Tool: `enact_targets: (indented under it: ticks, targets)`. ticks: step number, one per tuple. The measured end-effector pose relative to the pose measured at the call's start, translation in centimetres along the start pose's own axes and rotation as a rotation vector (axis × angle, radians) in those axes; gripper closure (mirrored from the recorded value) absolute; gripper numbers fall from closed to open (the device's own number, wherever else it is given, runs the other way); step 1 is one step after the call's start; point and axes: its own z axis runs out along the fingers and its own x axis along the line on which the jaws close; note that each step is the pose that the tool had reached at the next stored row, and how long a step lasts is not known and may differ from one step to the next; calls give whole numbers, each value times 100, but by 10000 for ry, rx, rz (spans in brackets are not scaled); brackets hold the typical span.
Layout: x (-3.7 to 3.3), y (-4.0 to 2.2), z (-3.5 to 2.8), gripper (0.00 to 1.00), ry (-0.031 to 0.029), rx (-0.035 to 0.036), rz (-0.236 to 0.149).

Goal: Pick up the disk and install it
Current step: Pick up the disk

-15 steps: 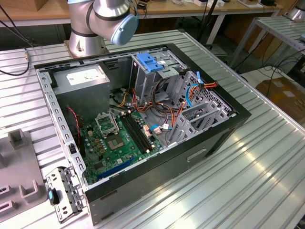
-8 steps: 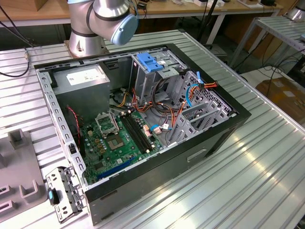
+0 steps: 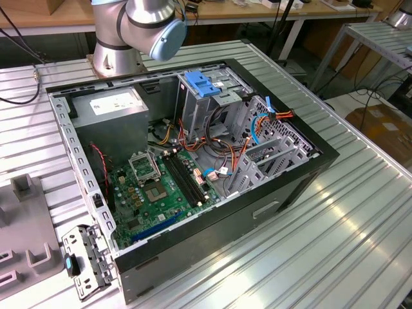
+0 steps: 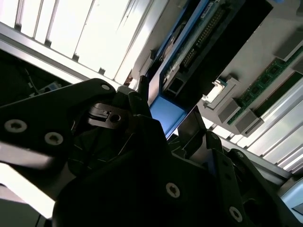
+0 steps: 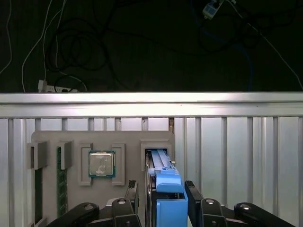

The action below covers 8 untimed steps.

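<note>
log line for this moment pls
stage: pick | tool: around disk | disk: upright in tray slot | grip: unclear | case: open

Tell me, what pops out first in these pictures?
The big open computer case lies on the metal table in the exterior view, its green board showing. In the first wrist view, the bright blue disk stands on edge in a gray tray, the gripper straddling it, a shiny chip nearby.

Ribbed metal table [image 3: 335, 244], wooden workbench [image 3: 38, 16] behind, cardboard box [image 3: 386, 129] on floor
</note>
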Motion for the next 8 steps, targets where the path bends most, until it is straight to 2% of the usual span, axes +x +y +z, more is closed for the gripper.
enact_targets:
  ticks: [2,5,8]
  targets:
    - [0,-4,10,49,39,3,24]
    - [-9,-6,13,49,38,4,207]
    - [-9,-6,13,49,38,3,227]
